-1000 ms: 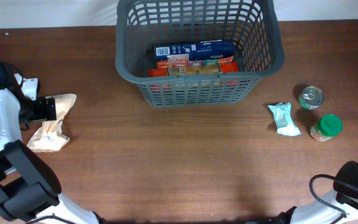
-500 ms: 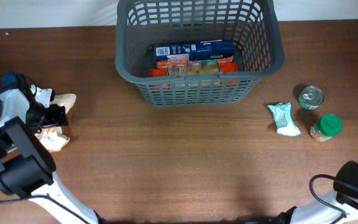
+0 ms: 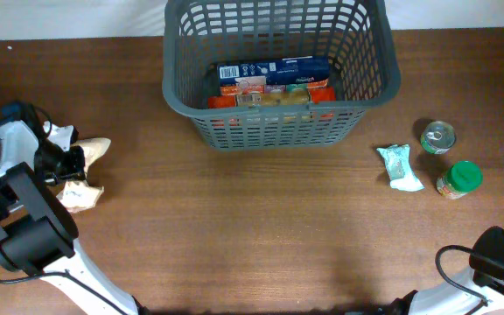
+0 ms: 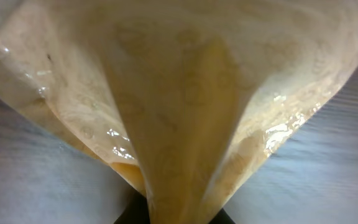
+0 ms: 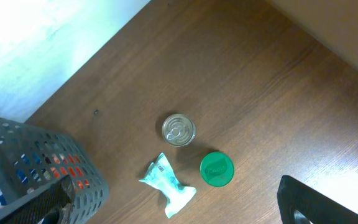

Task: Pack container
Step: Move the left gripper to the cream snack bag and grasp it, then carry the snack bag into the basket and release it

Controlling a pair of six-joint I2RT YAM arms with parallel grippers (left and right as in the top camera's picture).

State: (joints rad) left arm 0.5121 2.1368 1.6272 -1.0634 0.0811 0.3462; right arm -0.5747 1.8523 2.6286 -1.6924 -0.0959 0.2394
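A: Container sits at the far middle of the table, with boxes lying in its bottom. My left gripper is well apart from it, at the table's left edge, clamped on the tan pouch.

B: Risk?

A: The hold looks like a pinch on loose film, not on the contents. I judge the pouch could slide out on the carry, or hang low and catch the container's near rim.

B: Right side?

A: Right gripper hangs high, jaws apart, nothing between them. Tin can, green-lidded jar and white-green packet lie near one another to the container's right. A careless reach for one could knock the can over.

B: Views?

A: Left wrist shows only pouch film narrowing into the jaws: it confirms the grip but shows no surroundings. Overhead gives me the path to the container but hides the pinch itself.
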